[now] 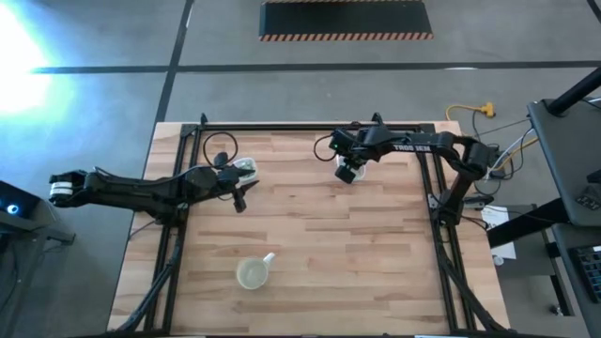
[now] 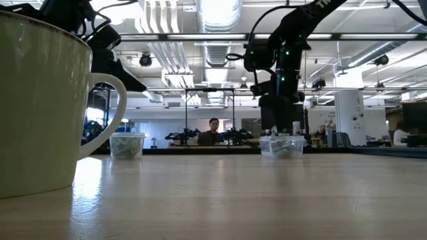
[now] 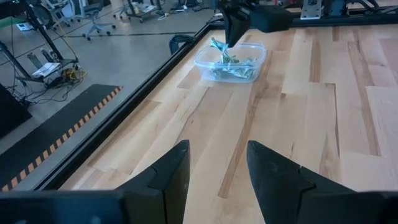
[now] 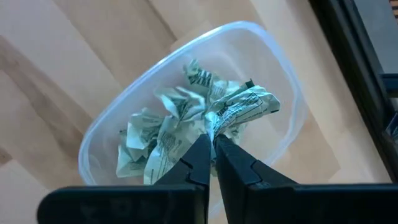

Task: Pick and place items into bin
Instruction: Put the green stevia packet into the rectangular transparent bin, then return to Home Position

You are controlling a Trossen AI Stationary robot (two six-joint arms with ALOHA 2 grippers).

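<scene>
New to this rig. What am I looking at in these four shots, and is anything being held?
It is a robot with two dark arms working at a wooden table. One picture looks straight down, one looks level across the tabletop, and two come from cameras on the arms' wrists.

On the table stand two clear containers and a yellowish cup with a handle. The right container holds crumpled pale green paper pieces; the left container sits beside the left arm.

The right gripper hangs over its container, fingers shut on one crumpled piece, lifted just above the pile. The left gripper is open and empty, waiting well above bare wood, pointed across the table at the other arm.

The person far back in the level view is not part of the rig.
</scene>
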